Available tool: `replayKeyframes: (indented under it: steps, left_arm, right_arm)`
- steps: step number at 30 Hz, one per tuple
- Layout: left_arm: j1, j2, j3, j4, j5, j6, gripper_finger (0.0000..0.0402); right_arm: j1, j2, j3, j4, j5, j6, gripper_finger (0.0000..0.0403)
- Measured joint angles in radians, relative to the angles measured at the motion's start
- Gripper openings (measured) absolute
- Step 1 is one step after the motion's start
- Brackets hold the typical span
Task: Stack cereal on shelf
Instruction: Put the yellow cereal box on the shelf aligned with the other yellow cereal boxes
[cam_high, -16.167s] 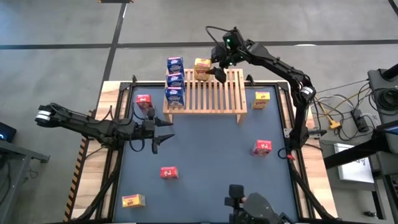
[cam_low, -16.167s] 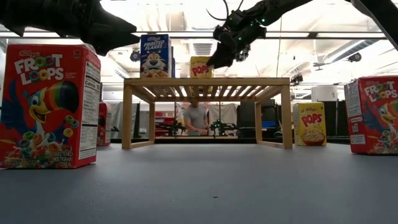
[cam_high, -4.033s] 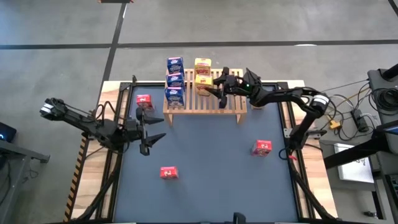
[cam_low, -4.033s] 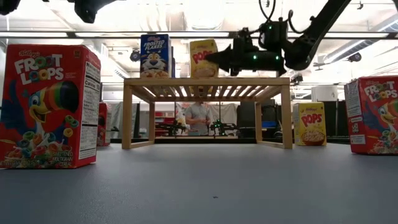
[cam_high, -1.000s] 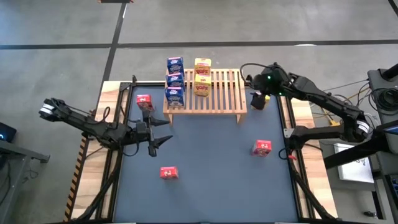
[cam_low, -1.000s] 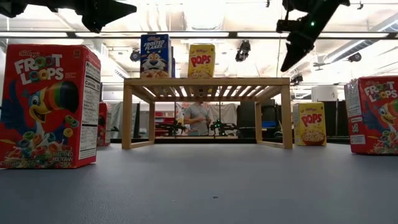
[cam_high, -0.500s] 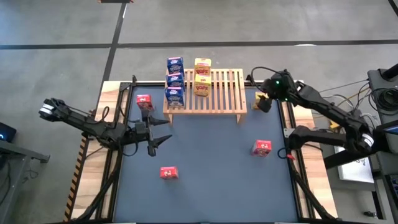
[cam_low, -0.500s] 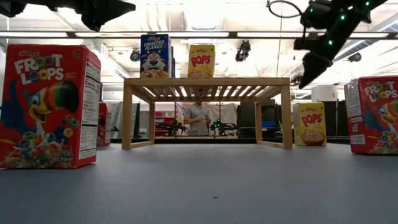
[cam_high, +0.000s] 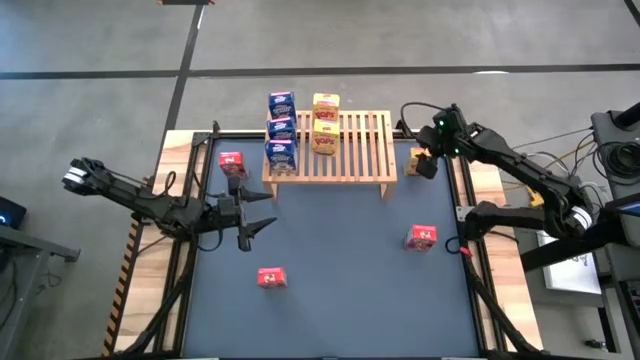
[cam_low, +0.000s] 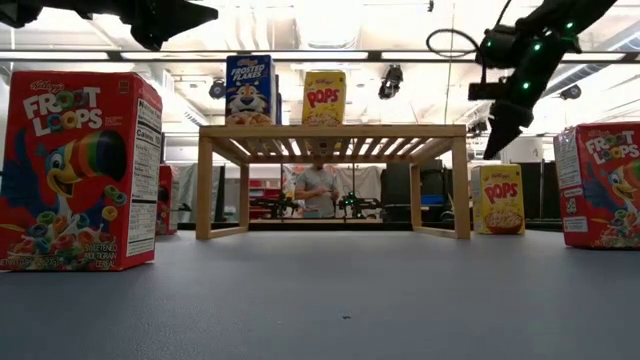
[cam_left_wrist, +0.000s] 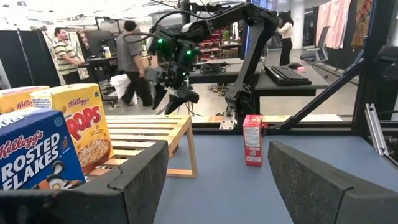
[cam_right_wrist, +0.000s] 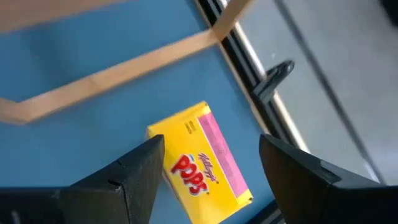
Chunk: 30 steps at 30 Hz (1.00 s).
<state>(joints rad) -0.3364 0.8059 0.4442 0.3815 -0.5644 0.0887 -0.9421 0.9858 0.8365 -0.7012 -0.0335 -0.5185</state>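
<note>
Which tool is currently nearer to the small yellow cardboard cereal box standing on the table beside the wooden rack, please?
Right. The right tool hangs just above the yellow cereal box; the left tool is across the table, beyond the wooden rack.

Top-down: wooden shelf (cam_high: 352, 150) sits at the far middle of the worktop (cam_high: 340, 270). Three blue boxes (cam_high: 281, 130) in a column on its left end, two yellow boxes (cam_high: 325, 122) in a column just beside them. Right gripper (cam_high: 424, 166) hovers off the shelf's right end, directly over the third yellow box (cam_high: 413, 162), mostly covering it; jaws apart. Left gripper (cam_high: 258, 212) waits above the left-centre worktop, jaws open and empty. Red boxes on the worktop: one (cam_high: 231, 163) left of the shelf, one (cam_high: 271, 277) near-centre, one (cam_high: 422, 237) on the right.
</note>
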Motion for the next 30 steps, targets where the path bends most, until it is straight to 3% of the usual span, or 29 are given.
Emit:
replayKeyframes:
  steps: [13, 30]
  left_arm:
    - [0.0, 0.0, 0.0, -0.07, 0.017, -0.001, 0.026]
    - [0.0, 0.0, 0.0, -0.121, 0.021, -0.028, 0.026]
  right_arm:
    - [-0.021, 0.143, 0.062, -0.049, -0.113, -0.081, 0.0239]
    - [-0.021, 0.163, 0.191, -0.148, -0.1, -0.056, 0.0242]
